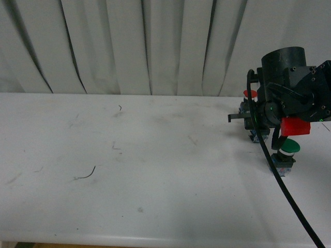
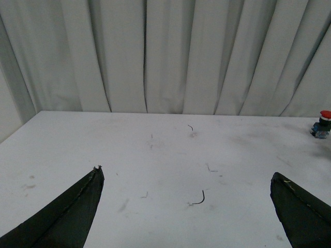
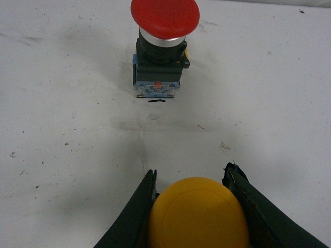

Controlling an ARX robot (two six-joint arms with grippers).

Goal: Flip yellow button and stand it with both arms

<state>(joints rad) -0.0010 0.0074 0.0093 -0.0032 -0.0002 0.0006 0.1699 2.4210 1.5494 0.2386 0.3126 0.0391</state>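
Note:
In the right wrist view the yellow button's round yellow-orange cap [image 3: 198, 214] sits between the two black fingers of my right gripper [image 3: 191, 170], which is shut on it just above the white table. Its collar is hidden, but its contact block shows in the front view. In the front view the bulky black right arm [image 1: 289, 93] stands at the far right and hides the gripper and the yellow cap. My left gripper [image 2: 187, 174] is open and empty over the table's middle, fingers wide apart. It is not in the front view.
A red-capped button [image 3: 160, 51] stands upright just beyond the yellow cap; it also shows in the left wrist view [image 2: 321, 124]. A green-capped button [image 1: 287, 150] stands near the right arm. A small dark wire scrap [image 1: 85, 174] lies on the white table [image 1: 155, 196]. A grey curtain hangs behind.

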